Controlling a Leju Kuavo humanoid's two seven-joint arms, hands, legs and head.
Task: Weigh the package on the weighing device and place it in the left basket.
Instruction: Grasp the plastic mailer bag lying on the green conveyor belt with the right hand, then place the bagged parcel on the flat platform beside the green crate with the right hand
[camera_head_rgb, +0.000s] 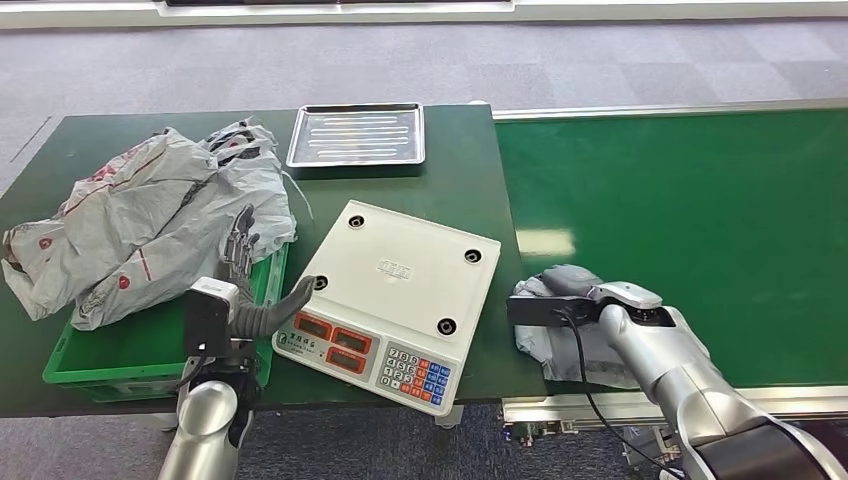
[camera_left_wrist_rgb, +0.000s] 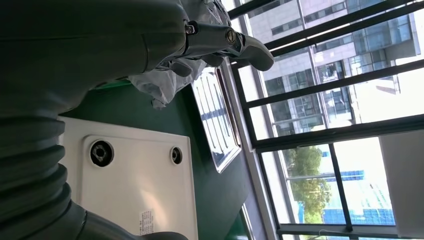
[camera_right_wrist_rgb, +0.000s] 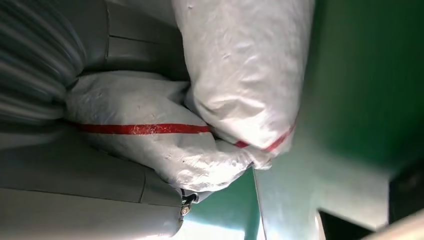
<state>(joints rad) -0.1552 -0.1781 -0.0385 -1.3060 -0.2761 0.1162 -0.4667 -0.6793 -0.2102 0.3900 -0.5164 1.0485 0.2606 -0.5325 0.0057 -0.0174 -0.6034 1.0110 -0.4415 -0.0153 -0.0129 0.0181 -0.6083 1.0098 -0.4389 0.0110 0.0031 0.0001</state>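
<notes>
A pale grey plastic package (camera_head_rgb: 540, 347) with red stripes (camera_right_wrist_rgb: 240, 75) lies on the green conveyor belt (camera_head_rgb: 690, 230), at its near left corner beside the scale. My right hand (camera_head_rgb: 590, 295) lies over the package and grips it; in the right wrist view the bag bulges out between the thumb and fingers (camera_right_wrist_rgb: 75, 200). The white scale (camera_head_rgb: 400, 265) stands on the dark table with nothing on its platform (camera_left_wrist_rgb: 135, 185). My left hand (camera_head_rgb: 245, 290) hovers empty with its fingers (camera_left_wrist_rgb: 230, 40) apart, between the scale's left edge and the green basket (camera_head_rgb: 110, 355).
A heap of grey plastic bags (camera_head_rgb: 150, 220) lies across the basket's far side and spills onto the table (camera_head_rgb: 460, 170). A metal tray (camera_head_rgb: 357, 133) (camera_left_wrist_rgb: 215, 115) sits at the table's back edge. The scale's keypad (camera_head_rgb: 415, 372) faces me.
</notes>
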